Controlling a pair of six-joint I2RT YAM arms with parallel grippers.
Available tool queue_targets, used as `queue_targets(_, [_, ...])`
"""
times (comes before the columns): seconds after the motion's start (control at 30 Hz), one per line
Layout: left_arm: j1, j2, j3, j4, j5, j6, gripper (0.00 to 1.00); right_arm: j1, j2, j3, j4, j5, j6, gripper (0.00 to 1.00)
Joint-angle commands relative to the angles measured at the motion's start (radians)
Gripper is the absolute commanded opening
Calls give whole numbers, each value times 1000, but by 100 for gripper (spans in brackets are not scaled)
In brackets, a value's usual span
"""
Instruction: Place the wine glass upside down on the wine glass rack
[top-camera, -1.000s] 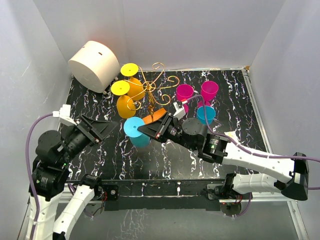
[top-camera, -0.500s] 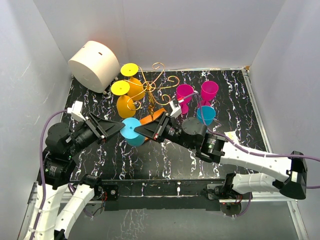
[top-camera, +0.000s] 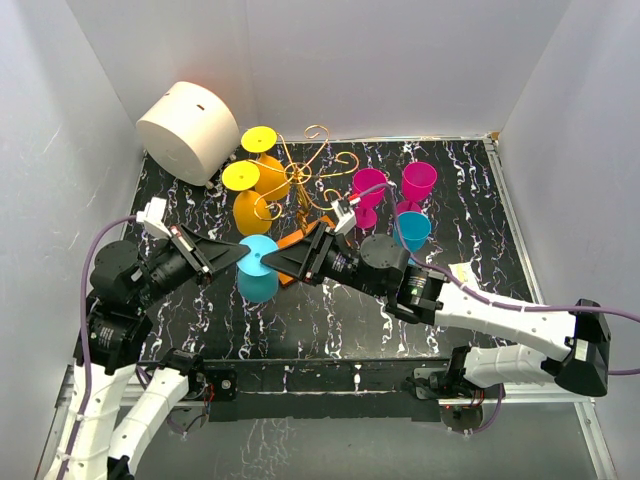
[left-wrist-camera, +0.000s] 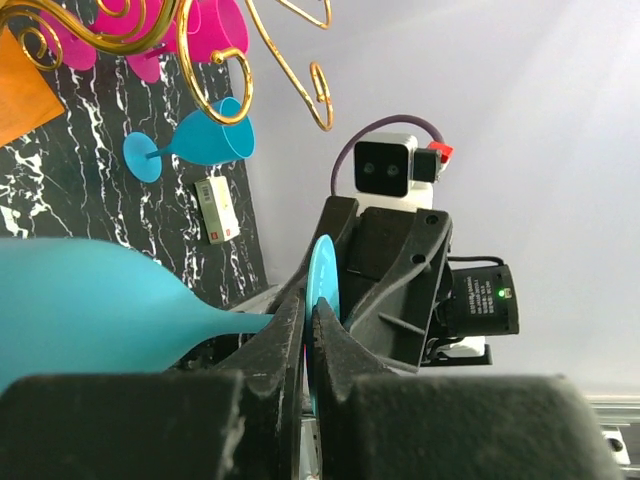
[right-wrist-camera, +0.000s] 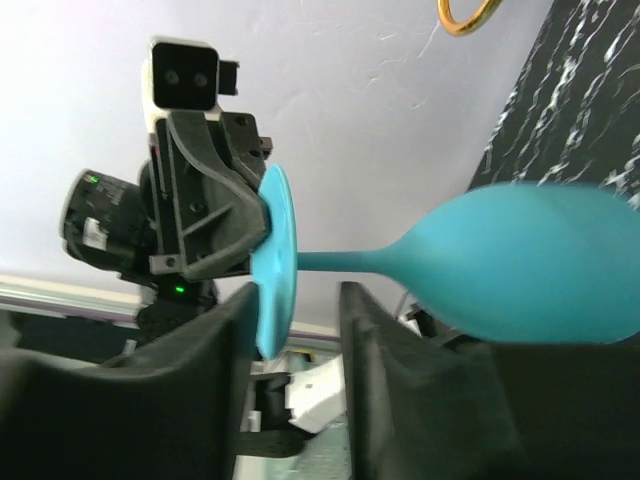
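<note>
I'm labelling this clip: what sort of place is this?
Probably a robot test cell: white walls enclose a black marbled table, and two bolted-down arms handle a teal wine glass by a gold wine glass rack.

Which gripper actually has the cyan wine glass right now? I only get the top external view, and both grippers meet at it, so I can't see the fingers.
Observer: The left wrist view shows the left gripper looking closed on the rim of the foot of the cyan wine glass.
Operator: And the right one?
Observer: Open, by the right wrist view: the right gripper has the foot's rim in its gap, against one finger.
Operator: Anyone on the stem?
Observer: Apparently not; in both wrist views it runs crosswise past the fingertips to the bowl.
</note>
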Motion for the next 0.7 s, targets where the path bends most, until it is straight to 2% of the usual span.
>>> queue_targets(0.0, [-3, 22, 23, 92, 26, -73, 0, 3, -34, 31, 18, 22, -70, 47])
queue_targets(0.13, [-3, 27, 59, 106, -39, -50, 0, 3, -131, -40, 3, 156, -106, 68])
queue_targets(0.2, [-3, 44, 85, 95, -60, -47, 0, 2, -197, -90, 10, 227, -116, 73])
queue_targets(0.4, [-3, 118, 79, 146, -10, -132, 0, 3, -329, -137, -57, 416, -174, 74])
queue_targets(0.67, [-3, 200, 42, 213, 13, -199, 0, 3, -387, -128, -81, 480, -252, 73])
